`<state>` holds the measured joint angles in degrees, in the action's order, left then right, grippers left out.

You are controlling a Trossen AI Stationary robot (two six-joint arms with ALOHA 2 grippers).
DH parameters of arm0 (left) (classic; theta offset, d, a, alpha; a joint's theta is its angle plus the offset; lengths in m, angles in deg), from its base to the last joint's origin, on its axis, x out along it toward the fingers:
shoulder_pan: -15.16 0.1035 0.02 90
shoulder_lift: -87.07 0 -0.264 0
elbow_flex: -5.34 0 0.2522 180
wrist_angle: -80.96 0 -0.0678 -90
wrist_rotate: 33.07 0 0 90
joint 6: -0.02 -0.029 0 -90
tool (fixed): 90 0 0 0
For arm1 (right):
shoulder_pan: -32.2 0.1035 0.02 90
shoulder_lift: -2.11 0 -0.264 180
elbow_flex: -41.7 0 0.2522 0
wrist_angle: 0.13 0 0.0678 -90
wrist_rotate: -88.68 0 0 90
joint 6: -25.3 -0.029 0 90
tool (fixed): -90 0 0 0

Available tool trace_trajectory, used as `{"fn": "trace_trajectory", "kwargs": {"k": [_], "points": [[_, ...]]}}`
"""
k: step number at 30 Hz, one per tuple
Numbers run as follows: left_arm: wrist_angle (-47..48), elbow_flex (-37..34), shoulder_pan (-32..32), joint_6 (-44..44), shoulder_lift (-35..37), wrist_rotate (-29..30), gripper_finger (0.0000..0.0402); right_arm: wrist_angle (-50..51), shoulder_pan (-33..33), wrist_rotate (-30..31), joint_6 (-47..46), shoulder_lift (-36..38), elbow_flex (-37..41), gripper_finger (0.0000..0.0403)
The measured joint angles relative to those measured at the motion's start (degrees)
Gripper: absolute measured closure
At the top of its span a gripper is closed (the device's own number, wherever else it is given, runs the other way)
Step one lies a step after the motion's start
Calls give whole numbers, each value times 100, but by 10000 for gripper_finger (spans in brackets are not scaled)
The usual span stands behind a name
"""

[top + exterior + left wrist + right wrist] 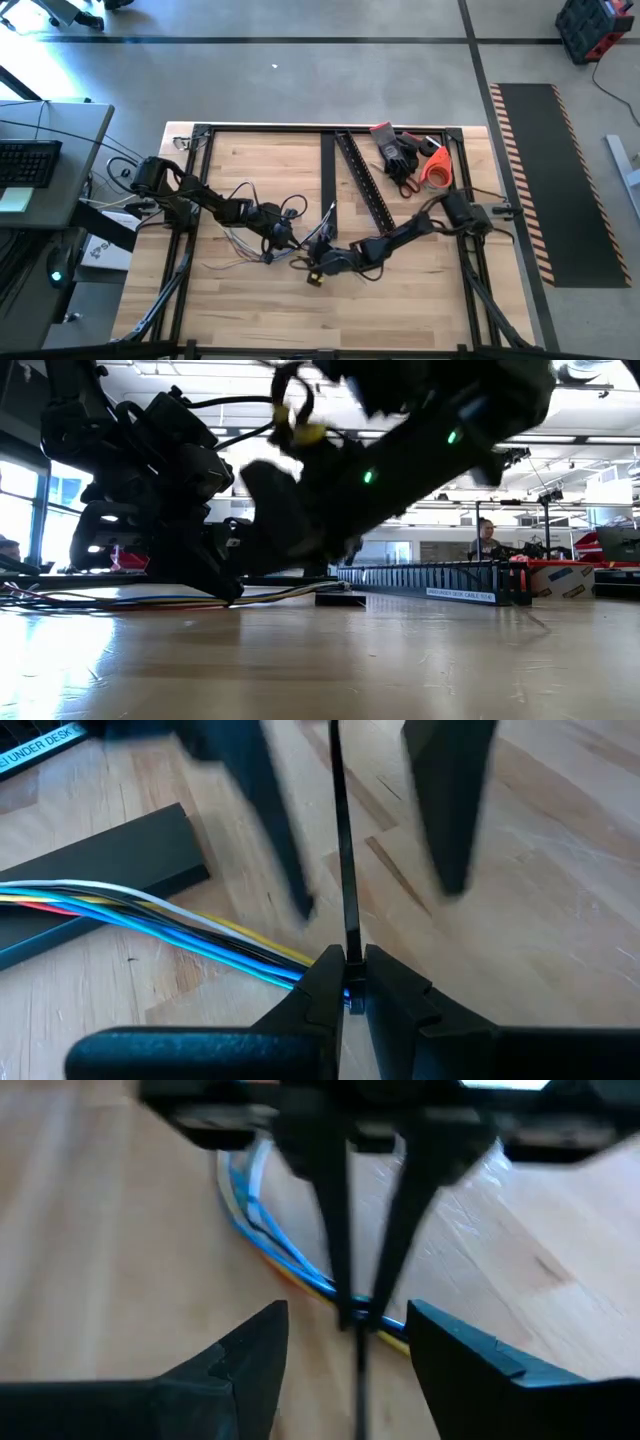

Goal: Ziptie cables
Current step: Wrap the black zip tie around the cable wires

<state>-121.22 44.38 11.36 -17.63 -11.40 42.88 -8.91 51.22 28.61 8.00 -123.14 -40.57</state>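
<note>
Left arm reaches in from the desk's left edge. The left hand is pressed together, pinching a thin black zip tie right where it wraps the cables. The pinch sits at the bundle itself; the tie's strap stands up and away from the fingertips.

The cables lie flat on the desk, left of centre in the high view. They fan out loose toward the left edge and gather to a single bunch at the pinch. The colours showing there are blue, yellow, white, black and red.

Right arm comes in from the right side. The right hand faces the left one across the bundle, fingers spread, with the tie's strap running between them and nothing held. Its fingers flank the strap without touching it, as far as the right wrist view shows.

Farther right on the desk are two black rails, one of them slotted, then gloves and an orange-handled tool, untouched.

Judgement: the step in hand is cinching, with the tie looped round the bundle and anchored by the left hand. The next move calls for the right hand to close on the free strap and draw it away from the left, in line with the strap, while the left holds the head steady. I cannot tell how tight the loop is.
</note>
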Motion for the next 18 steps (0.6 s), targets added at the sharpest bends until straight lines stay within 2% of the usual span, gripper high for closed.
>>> {"fn": "trace_trajectory", "kwargs": {"k": [5,13,18], "points": [[-2,0,0,-2,0,0,386,-42,-124,-16,-333,-199,0,244],[-7,0,0,-2,0,-3,386,-87,-98,-49,-321,-221,0,310],[-2,0,0,-2,0,-5,385,-94,-98,-45,-321,-221,0,332]]}}
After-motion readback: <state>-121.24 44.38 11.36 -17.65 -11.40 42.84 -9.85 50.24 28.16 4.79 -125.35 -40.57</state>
